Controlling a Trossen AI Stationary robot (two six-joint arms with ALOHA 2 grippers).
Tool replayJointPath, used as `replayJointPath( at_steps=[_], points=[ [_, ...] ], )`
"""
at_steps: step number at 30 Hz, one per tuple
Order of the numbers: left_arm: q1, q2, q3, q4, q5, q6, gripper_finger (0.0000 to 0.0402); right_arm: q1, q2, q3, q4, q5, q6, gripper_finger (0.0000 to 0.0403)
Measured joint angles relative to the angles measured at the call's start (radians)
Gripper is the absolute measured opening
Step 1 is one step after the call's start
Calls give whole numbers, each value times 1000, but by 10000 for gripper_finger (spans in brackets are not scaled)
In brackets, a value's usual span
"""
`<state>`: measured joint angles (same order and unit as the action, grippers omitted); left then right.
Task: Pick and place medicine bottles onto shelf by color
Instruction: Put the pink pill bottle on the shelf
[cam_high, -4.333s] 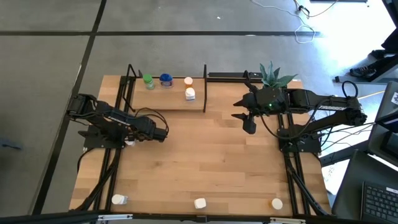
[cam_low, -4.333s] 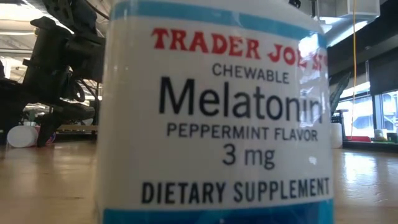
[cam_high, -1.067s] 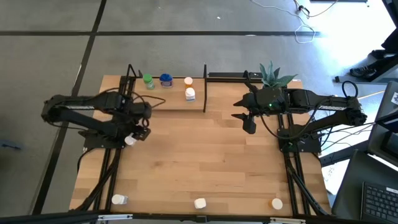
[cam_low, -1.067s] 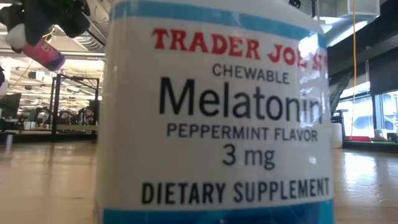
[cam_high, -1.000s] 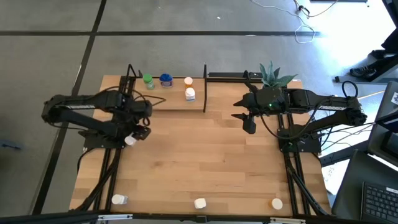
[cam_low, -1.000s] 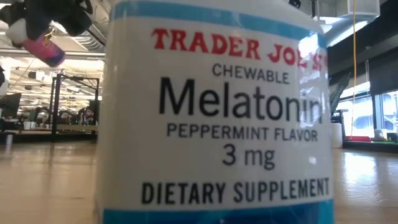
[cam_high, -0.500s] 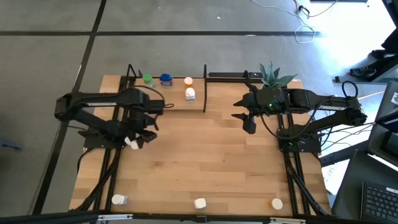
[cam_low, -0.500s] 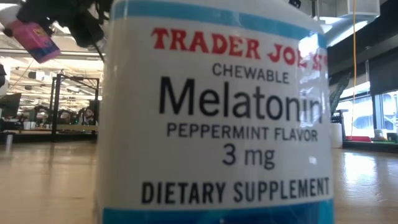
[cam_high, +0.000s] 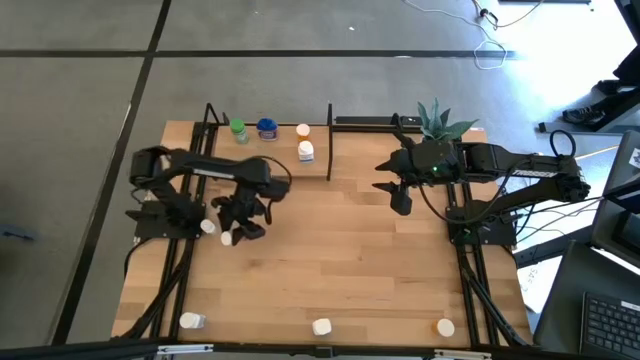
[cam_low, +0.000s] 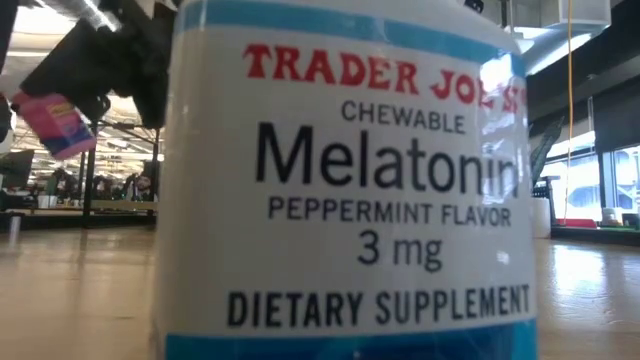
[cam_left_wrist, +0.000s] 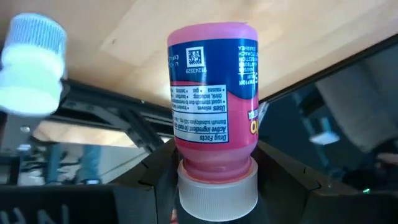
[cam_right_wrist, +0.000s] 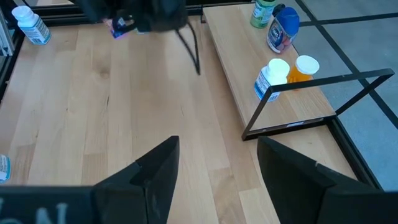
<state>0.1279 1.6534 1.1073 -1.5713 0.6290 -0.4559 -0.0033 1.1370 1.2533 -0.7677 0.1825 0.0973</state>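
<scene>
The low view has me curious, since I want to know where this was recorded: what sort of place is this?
Probably a robotics lab in an open workspace: two arms are mounted at a wooden table, loose cables lie on the bare floor, and distant desks and ceiling lights show beyond.

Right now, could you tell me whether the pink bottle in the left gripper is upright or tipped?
Tipped. In the low view the pink bottle hangs slanted in the air, and the left gripper clamps its white cap end.

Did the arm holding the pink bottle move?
Yes. The left gripper with the pink bottle has risen higher over the table and turned, staying near the table's left side, in front of the shelf.
</scene>
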Motion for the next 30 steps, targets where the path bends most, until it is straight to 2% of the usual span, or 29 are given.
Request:
replayJointPath(
  at_steps=[10, 14, 30],
  points=[
    [-98, 207, 1, 1, 10, 167, 170, 0, 0, 0, 0, 0, 0, 218],
    [-124, 282, 1, 2, 14, 184, 170, 0, 0, 0, 0, 0, 0, 218],
    [-145, 502, 0, 24, 50, 283, 170, 0, 0, 0, 0, 0, 0, 218]
  ],
)
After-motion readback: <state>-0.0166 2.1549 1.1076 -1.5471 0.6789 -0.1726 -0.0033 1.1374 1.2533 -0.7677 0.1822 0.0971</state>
